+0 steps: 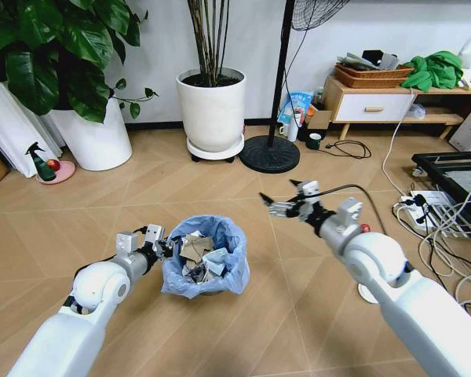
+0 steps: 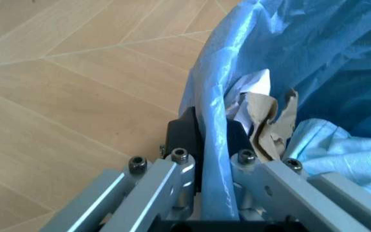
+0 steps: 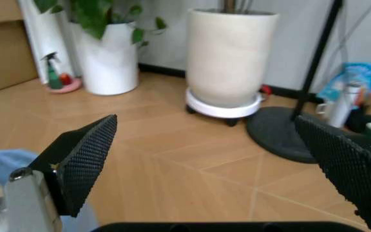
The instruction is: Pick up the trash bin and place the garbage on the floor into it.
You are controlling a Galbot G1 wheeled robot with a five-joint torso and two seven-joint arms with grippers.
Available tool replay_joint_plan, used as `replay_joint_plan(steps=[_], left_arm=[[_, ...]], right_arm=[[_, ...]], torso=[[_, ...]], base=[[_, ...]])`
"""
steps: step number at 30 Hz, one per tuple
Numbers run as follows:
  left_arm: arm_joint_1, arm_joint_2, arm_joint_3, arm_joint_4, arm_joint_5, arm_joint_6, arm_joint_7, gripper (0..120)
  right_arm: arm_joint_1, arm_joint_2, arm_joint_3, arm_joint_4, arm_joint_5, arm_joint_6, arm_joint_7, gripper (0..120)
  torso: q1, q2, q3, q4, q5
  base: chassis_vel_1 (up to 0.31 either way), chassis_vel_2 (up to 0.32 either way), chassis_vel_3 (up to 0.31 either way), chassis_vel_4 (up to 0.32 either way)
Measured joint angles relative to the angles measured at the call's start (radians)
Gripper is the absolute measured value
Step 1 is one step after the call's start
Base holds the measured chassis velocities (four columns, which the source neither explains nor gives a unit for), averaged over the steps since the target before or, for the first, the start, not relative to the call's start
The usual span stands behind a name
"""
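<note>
Room: chevron wood floor (image 1: 243, 188), white plant pots and a fan stand along the back wall.
Bin: the trash bin (image 1: 206, 257) stands low-centre, paper scraps already inside.
Left gripper (image 1: 158, 245): clamped on the rim at its 9 o'clock.
Right gripper (image 1: 284, 206): jaws spread wide, empty, at the bin's 2 o'clock.
Advice: I'd keep the rim pinch firm and the bin level.
</note>
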Motion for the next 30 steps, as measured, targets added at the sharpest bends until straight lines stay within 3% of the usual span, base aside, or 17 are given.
replay_joint_plan(steps=[7,11,17,30], left_arm=[[0.004,0.0,0.0,-0.006,0.001,0.0,-0.005,1],[0.006,0.002,0.001,-0.01,0.001,0.0,-0.006,1],[0.011,0.002,0.001,-0.012,0.001,0.0,-0.006,1],[0.022,0.004,0.003,-0.024,0.003,0.0,-0.006,1]], right_arm=[[-0.127,0.051,0.136,0.029,-0.065,0.015,0.017,100],[-0.252,0.121,0.236,0.05,-0.12,0.049,0.038,100],[-0.331,0.187,0.313,0.065,-0.155,0.067,0.044,100],[-0.342,0.216,0.324,0.067,-0.171,0.068,0.044,100]], torso=[[0.0,0.0,0.0,-0.0001,-0.0001],[0.0,0.0,0.0,-0.0003,0.0001],[0.0,0.0,0.0,-0.0003,-0.0002],[0.0,0.0,0.0,-0.0002,-0.0002]], base=[[0.0,0.0,0.0,0.0],[0.0,0.0,0.0,0.0],[0.0,0.0,0.0,0.0],[-0.007,0.006,0.006,-0.003]])
